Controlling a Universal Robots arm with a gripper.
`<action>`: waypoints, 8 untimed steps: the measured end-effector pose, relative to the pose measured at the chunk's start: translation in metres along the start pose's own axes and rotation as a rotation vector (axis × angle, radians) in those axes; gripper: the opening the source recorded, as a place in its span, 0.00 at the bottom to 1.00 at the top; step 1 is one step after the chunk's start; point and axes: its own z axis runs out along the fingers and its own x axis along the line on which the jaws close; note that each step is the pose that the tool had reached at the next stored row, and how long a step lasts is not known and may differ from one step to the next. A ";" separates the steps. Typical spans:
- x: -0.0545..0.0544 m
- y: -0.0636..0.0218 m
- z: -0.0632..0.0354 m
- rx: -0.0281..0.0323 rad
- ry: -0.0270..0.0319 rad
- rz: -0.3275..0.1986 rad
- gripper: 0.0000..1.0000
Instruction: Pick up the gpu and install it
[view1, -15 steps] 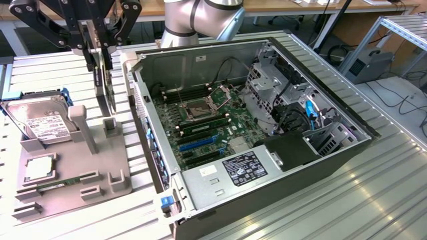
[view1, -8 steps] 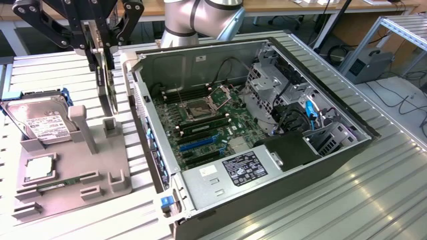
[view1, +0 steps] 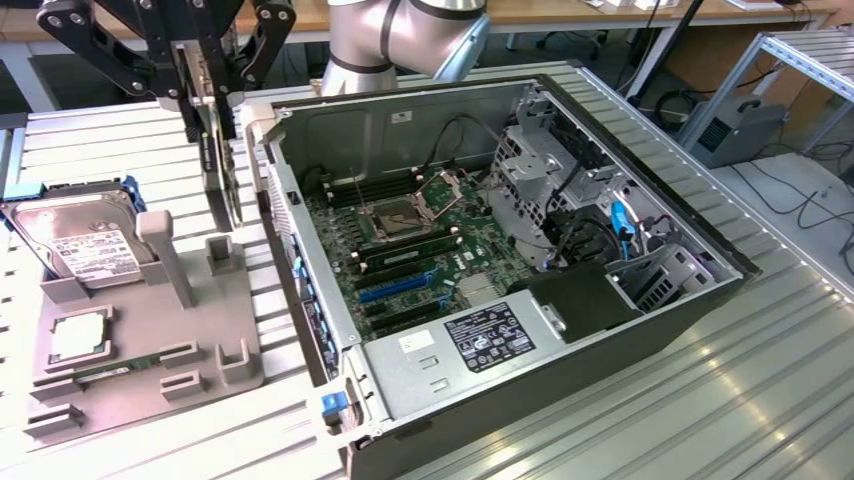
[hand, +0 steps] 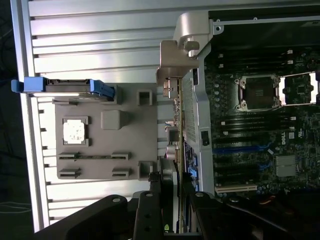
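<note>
Jaws were clamped on the gpu (view1: 214, 160); card hung edge-down at 10 o'clock in the exterior view, between the grey fixture (view1: 134, 380) and the open case's wall (view1: 284, 240); risk: bracket catching that rim, or card tilting in the grip, would spoil slot alignment; ribbed metal surface (view1: 694, 400); floor cables (view1: 801, 200) lay at 2 o'clock.

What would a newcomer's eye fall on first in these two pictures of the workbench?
The open computer case takes up the middle of the exterior view, lying with its motherboard exposed. At that view's upper left, the gripper holds the gpu on edge in the air, beside the case's wall. Below it is a grey holder tray where a hard drive stands.
</note>
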 end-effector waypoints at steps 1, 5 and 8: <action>-0.003 0.0002 0.0003 -0.0001 -0.0001 0.000 0.27; -0.005 0.0004 0.0005 0.0000 0.0000 0.000 0.27; -0.007 0.0005 0.0007 0.0000 0.0000 0.000 0.27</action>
